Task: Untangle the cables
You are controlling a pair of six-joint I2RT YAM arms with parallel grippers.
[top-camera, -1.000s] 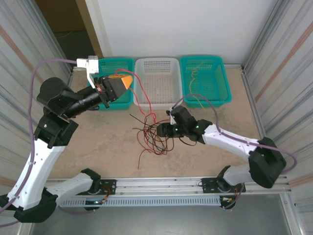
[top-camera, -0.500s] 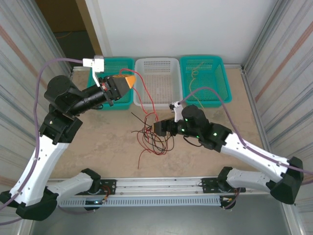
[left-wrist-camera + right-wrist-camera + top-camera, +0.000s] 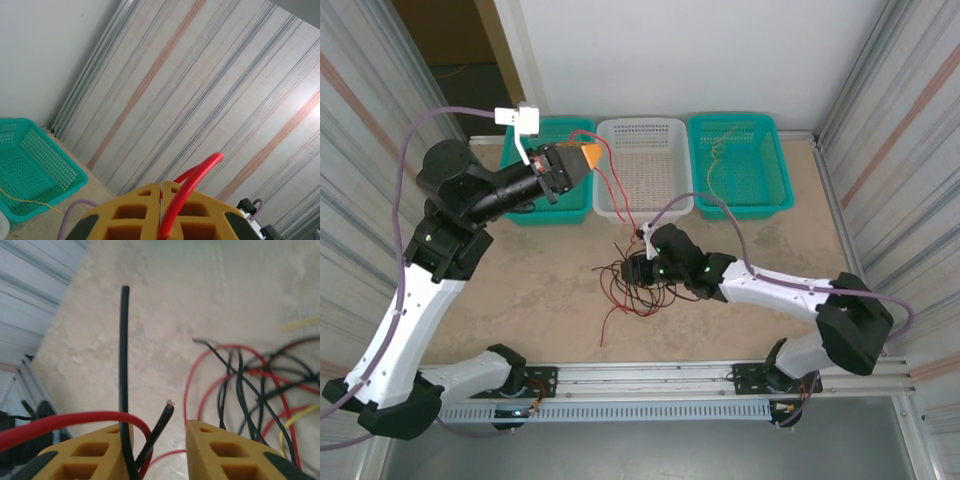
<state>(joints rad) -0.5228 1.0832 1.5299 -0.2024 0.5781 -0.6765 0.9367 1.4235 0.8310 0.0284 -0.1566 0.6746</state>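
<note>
- Left hand (image 3: pixel 584 157) is fully closed, pinching a red cable (image 3: pixel 192 185), raised over the left teal basket (image 3: pixel 560 128).
- The red cable drops from that hand into the tangle of cables (image 3: pixel 632 278) on the surface (image 3: pixel 530 290).
- Right hand (image 3: pixel 160 432) is at the tangle, part open, nothing clamped.
- A black cable (image 3: pixel 123 355) and a red strand sit in the gap against one finger.

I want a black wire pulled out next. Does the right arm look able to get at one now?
Probably yes: the right pincer sits at the pile, jaws apart around two black wire ends. A red wire loops in there too.
</note>
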